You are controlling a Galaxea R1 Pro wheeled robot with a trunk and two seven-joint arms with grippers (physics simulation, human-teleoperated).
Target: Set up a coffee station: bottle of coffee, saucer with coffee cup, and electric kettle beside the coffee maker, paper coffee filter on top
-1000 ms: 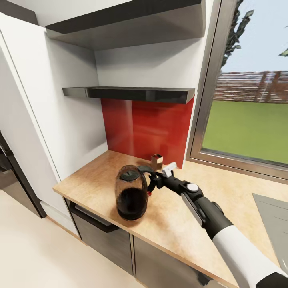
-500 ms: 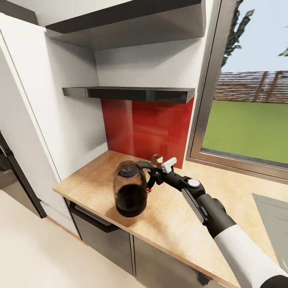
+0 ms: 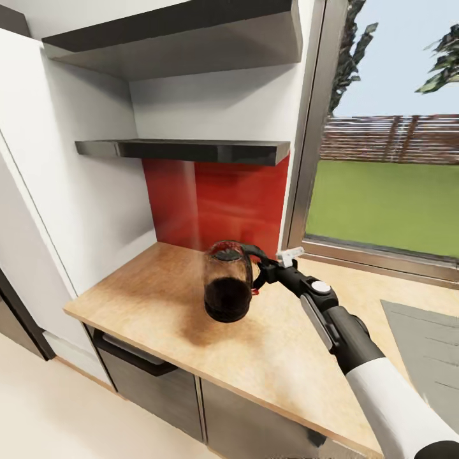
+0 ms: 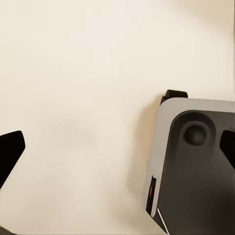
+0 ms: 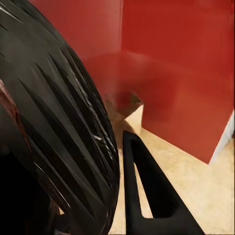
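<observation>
Wooden countertop (image 3: pixel 159 299) under the red backsplash (image 3: pixel 220 201) carries a shadow beneath your electric kettle (image 3: pixel 227 288), which your right gripper (image 3: pixel 266 275) clamps by the handle at its 3 o'clock side, so a slip could tip it

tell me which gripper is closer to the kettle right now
Right. The right gripper is clamped on the kettle by its handle; the left gripper's fingers point at pale floor, away from it.

Before me a red backsplash (image 3: pixel 223 197) rises under a dark wall shelf (image 3: pixel 185 150); to my right, a window (image 3: pixel 382 191) shows green lawn (image 3: pixel 389 207).
</observation>
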